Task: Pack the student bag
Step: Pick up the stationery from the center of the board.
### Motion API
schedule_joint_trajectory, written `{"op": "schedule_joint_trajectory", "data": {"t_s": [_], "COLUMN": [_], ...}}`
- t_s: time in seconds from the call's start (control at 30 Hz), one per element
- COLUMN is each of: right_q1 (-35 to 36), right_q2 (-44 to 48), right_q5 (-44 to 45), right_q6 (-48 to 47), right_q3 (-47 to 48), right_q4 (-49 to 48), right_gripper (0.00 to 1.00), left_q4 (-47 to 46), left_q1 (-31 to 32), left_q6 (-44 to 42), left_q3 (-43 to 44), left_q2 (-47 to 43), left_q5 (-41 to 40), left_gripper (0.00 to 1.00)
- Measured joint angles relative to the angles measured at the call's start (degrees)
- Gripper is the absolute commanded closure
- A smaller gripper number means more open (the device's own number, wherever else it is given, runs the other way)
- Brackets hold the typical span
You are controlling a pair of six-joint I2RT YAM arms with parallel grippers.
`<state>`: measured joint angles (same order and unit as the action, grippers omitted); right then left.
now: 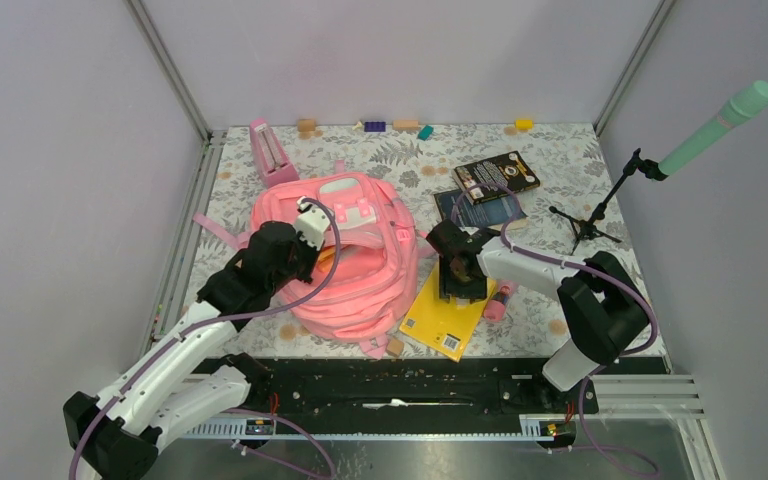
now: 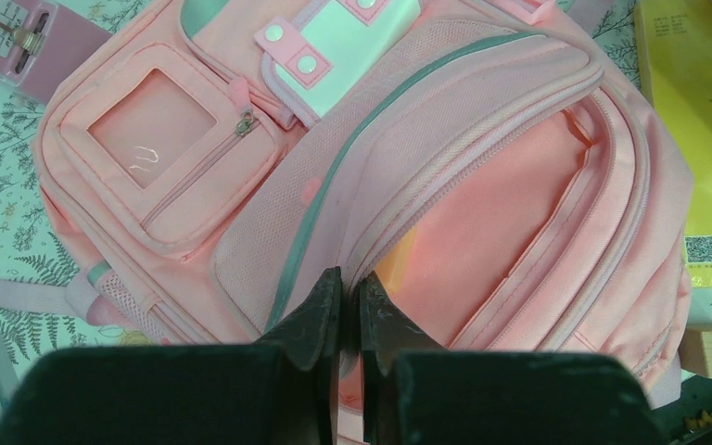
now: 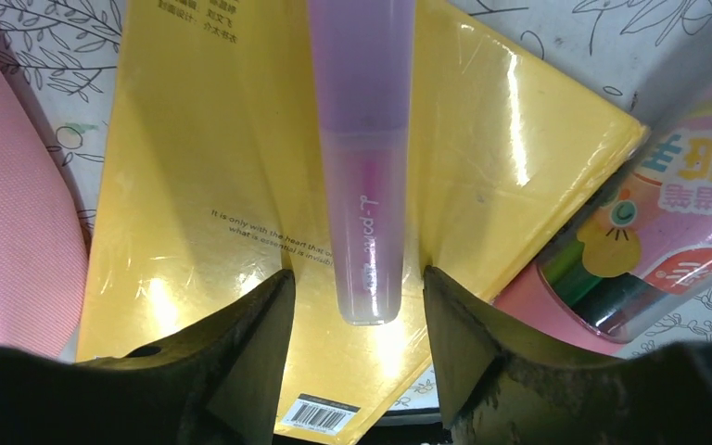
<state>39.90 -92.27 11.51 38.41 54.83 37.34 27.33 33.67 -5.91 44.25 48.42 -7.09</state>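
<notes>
Fabric at the rim of the student bag's open main compartment sits pinched between the left fingers, which are drawn narrow on it. The bag's front pockets lie beyond and to the left of their tips. The student bag lies flat on the bench, with a yellow book just beside its right edge. Over that book the right fingers are spread wide, straddling the near end of a purple marker with a gap on either side. A clear tube of coloured pens lies just to their right.
</notes>
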Motion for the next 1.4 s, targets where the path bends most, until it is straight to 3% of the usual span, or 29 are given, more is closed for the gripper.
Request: {"op": "schedule_joint_trajectory", "data": {"t_s": [0.2,0.33,0.6,0.97,1.23,1.4], "right_q1": [0.0,0.0,0.1,0.7,6.6,11.1], "right_q2": [0.0,-0.6,0.2,8.2,16.9,14.5], "right_q5": [1.2,2.3,3.5,-2.3,-19.5,-28.5], "right_q6": [-0.1,-0.2,0.0,-2.3,4.6,10.6], "right_q3": [-0.2,0.1,-0.5,-1.0,-0.6,2.2], "right_q4": [-2.2,-3.5,-4.5,-0.7,-5.8,-11.9], "right_gripper": [0.48,0.69,1.0,1.0,1.0,1.0], "left_q4": [0.0,0.0,0.0,0.0,0.0,0.0], "left_q1": [0.0,0.0,0.0,0.0,0.0,0.0], "left_q6": [0.0,0.0,0.0,0.2,0.5,0.5], "left_q3": [0.0,0.0,0.0,0.0,0.0,0.0], "left_q2": [0.3,0.7,0.7,0.7,0.8,0.9], "left_q5": [0.0,0.0,0.0,0.1,0.5,0.7], "left_gripper": [1.0,1.0,1.0,1.0,1.0,1.0]}}
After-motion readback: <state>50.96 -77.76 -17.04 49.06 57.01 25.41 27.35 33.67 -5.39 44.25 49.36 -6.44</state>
